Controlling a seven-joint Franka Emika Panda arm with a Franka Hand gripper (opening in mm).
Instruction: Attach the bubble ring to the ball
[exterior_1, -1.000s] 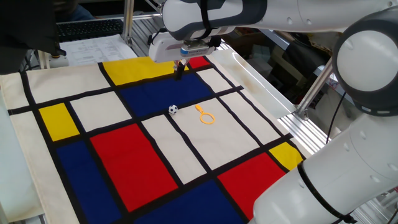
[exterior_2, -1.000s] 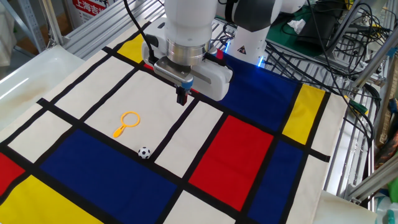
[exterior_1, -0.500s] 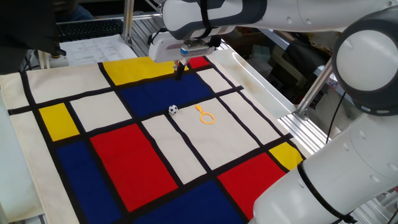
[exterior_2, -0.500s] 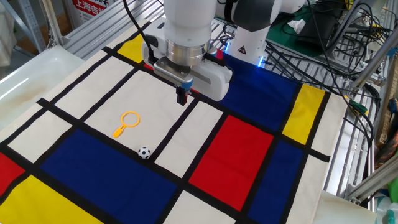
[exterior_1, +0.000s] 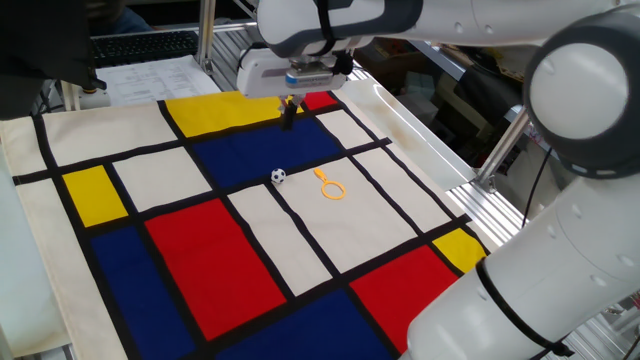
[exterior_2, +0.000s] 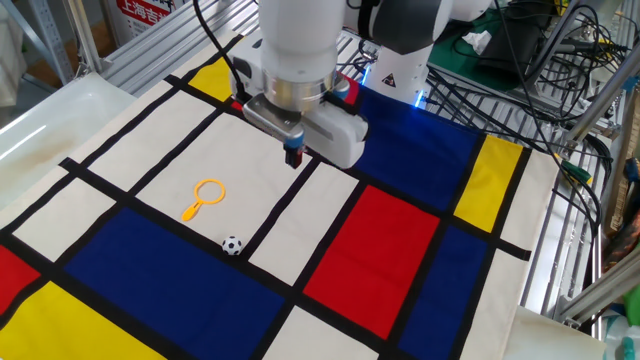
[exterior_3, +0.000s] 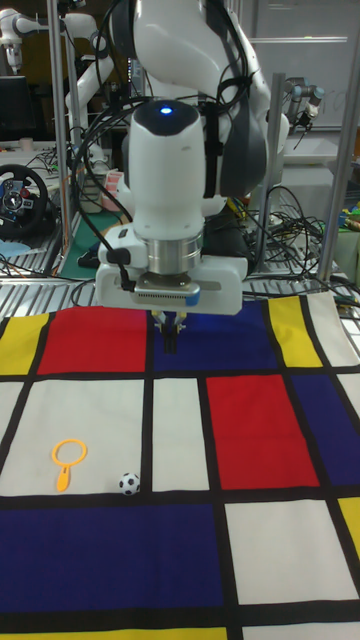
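Observation:
The orange bubble ring (exterior_1: 324, 178) (exterior_2: 192, 211) (exterior_3: 62, 480) lies flat on a white square of the cloth. Its handle points toward the blue square; the tiny black-and-white ball (exterior_1: 278, 175) (exterior_2: 232, 244) (exterior_3: 128, 483) rests a short gap away at the edge of that square. The two do not touch. My gripper (exterior_1: 288, 112) (exterior_2: 293, 155) (exterior_3: 172, 340) hangs above the cloth well behind both of them, pointing straight down. Its fingers are shut together with nothing between them.
A cloth (exterior_2: 380, 230) of red, blue, yellow and white squares with black lines covers the table. Metal frame rails (exterior_1: 500, 150) run along one side. The robot base and loose cables (exterior_2: 540, 60) sit behind the cloth.
The arm's wrist has turned slightly. The bubble ring and the ball have not moved.

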